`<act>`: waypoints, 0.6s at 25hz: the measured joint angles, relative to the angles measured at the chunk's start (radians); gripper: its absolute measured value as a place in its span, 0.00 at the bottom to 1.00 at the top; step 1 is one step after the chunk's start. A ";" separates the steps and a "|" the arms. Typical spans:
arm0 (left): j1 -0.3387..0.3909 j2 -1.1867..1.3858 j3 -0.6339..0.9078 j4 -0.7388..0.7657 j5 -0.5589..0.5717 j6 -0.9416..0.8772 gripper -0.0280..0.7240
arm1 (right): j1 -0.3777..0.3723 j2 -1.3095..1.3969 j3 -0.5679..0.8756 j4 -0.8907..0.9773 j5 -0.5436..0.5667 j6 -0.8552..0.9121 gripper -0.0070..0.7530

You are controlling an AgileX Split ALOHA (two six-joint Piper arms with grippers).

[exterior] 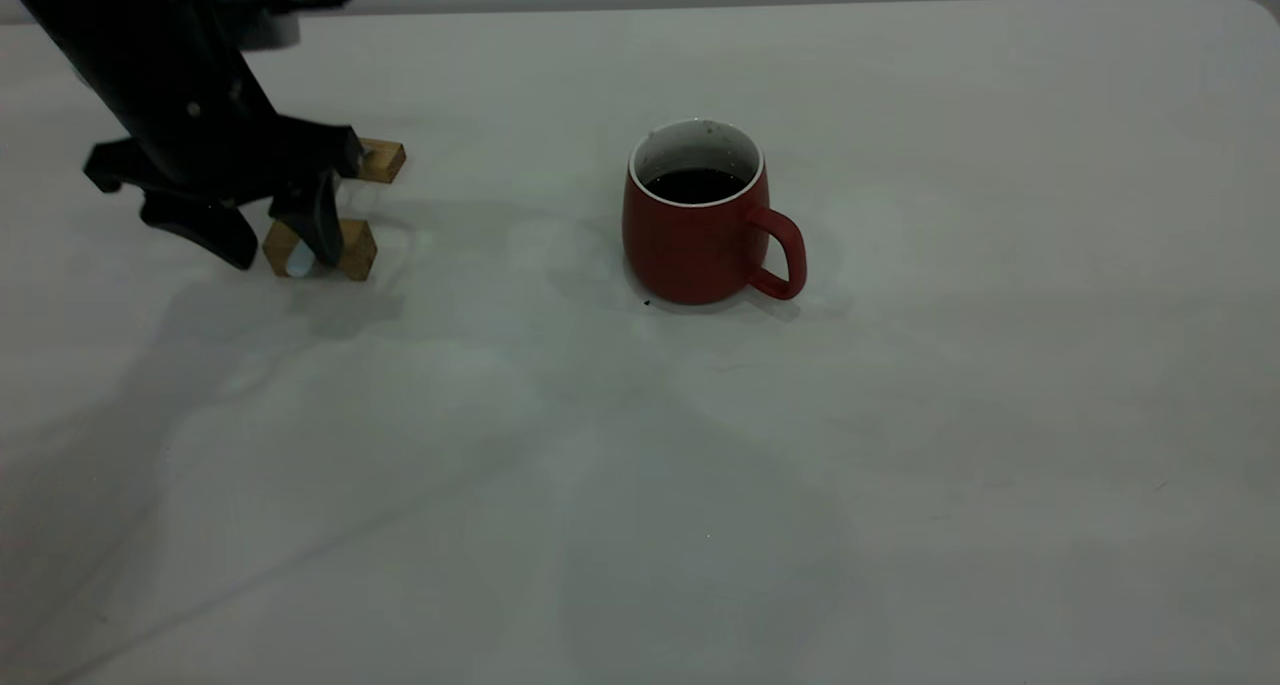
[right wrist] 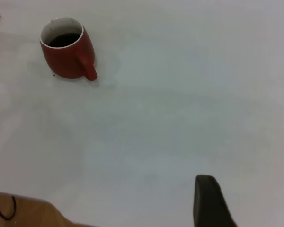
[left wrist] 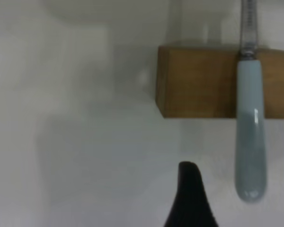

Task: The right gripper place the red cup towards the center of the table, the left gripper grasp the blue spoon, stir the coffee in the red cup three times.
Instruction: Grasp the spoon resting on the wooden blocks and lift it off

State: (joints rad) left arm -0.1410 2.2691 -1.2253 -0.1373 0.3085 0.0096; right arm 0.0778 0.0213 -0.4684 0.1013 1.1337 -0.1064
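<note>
The left gripper (exterior: pixel 275 248) is open over the blue spoon (left wrist: pixel 250 137), which rests on a wooden block (left wrist: pixel 199 81). The spoon looks light, thin and slippery; grab its handle.

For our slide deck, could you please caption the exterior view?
Left gripper lowered over spoon on wooden blocks; red cup of coffee stands mid-table.

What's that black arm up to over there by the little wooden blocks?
The left gripper is lowered over a blue spoon that rests across two wooden blocks, its jaws open around it, not yet gripping. The red cup of coffee stands alone mid-table, upright and untouched. The right gripper is pulled back, away from the cup.
</note>
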 joint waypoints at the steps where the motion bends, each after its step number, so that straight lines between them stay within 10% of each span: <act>1: 0.000 0.015 -0.010 0.000 -0.001 0.007 0.82 | 0.000 0.000 0.000 0.000 0.000 0.000 0.59; 11: 0.000 0.059 -0.038 -0.008 -0.025 0.024 0.29 | 0.000 0.000 0.000 0.000 0.000 0.000 0.59; 15: 0.000 0.039 -0.083 -0.014 0.080 -0.001 0.26 | 0.000 -0.001 0.000 0.000 0.000 0.000 0.59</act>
State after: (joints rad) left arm -0.1410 2.3080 -1.3078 -0.1517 0.3883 0.0091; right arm 0.0778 0.0202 -0.4684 0.1013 1.1337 -0.1064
